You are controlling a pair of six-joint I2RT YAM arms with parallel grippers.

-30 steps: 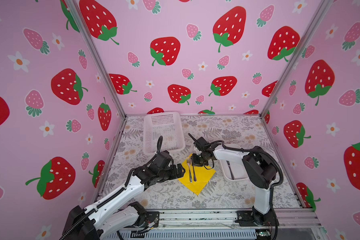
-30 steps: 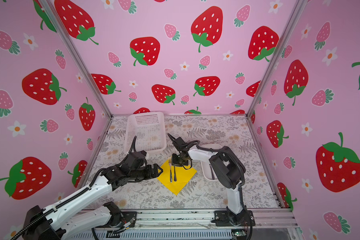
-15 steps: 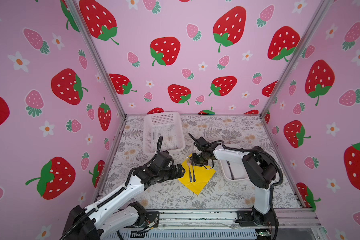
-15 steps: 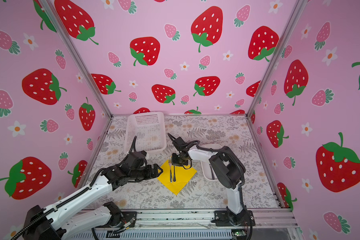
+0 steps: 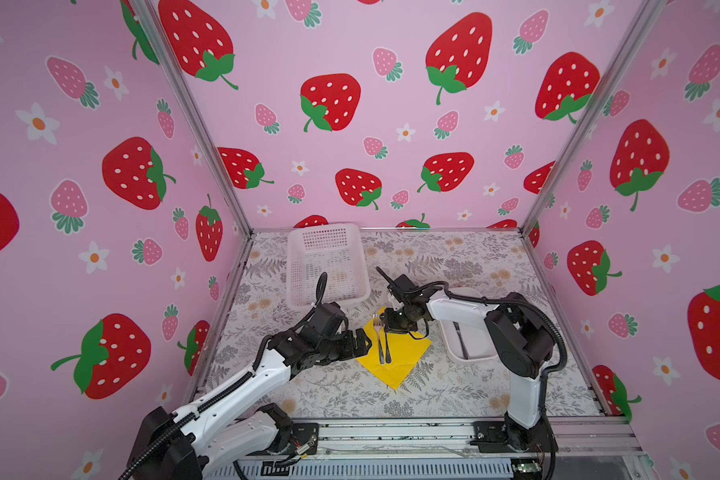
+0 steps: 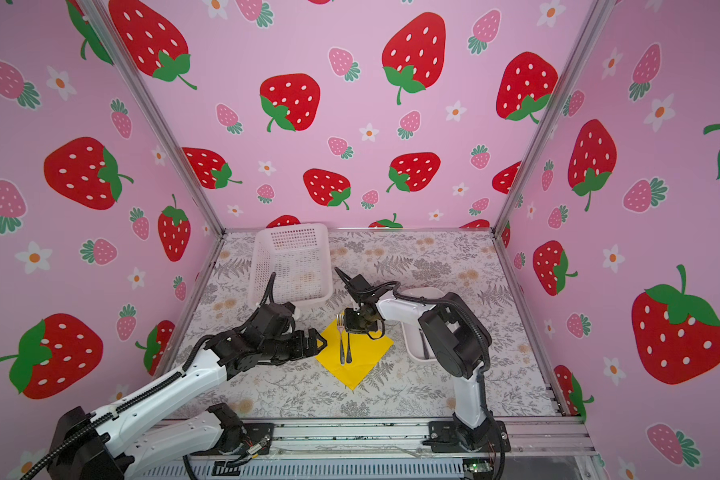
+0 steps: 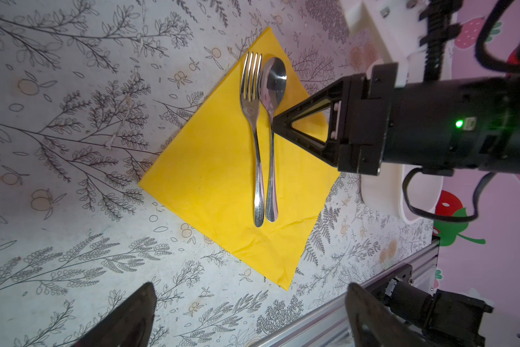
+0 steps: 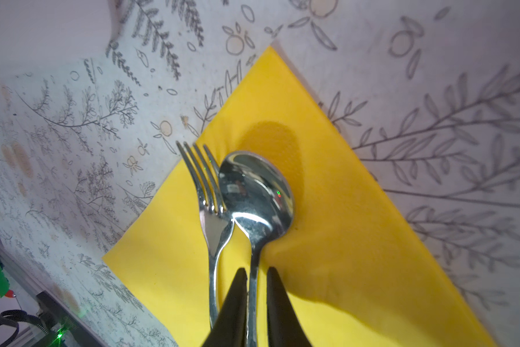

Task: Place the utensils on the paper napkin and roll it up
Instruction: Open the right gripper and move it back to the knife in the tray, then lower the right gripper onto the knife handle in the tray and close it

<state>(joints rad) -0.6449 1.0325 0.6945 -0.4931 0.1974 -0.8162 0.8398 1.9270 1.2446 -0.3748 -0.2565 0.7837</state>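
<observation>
Utensils: fork (image 7: 254, 135) and spoon (image 7: 272, 90) lie side by side on the yellow paper napkin (image 7: 216, 168), handles close together and parallel. In both top views their long axis runs from the back wall toward the front rail. The heads point at the back and the handle ends at me. The fork (image 5: 378, 338) is on the left, the spoon (image 5: 387, 343) on the right.

From the right wrist camera I see the fork tines (image 8: 198, 168) poking past the napkin edge over the leaf-print table cover (image 8: 72, 120). The spoon bowl (image 8: 255, 192) is against the fork's head. The bowl throws a round shadow on the paper beyond it.

The napkin (image 6: 356, 353) sits flat as a diamond, one corner toward the basket and one toward the rail. It is not rolled.

Right gripper (image 8: 255, 276): the jaws are narrowly parted and straddle the spoon's neck just below the bowl. A strip of yellow shows between the handle and one finger (image 8: 278, 300), so I read it as let go, not pinching.

Left gripper (image 7: 249, 285): the jaws are spread wide with nothing in them. It hovers low beside the napkin's left corner in a top view (image 5: 364, 338).

A dark slim piece (image 5: 461, 343) lies in the white tray (image 5: 478, 332), right of the napkin, also lengthwise back to front. I cannot tell which kind of piece it is.

The white mesh basket (image 5: 295, 270) stands behind the napkin, toward the back wall.
</observation>
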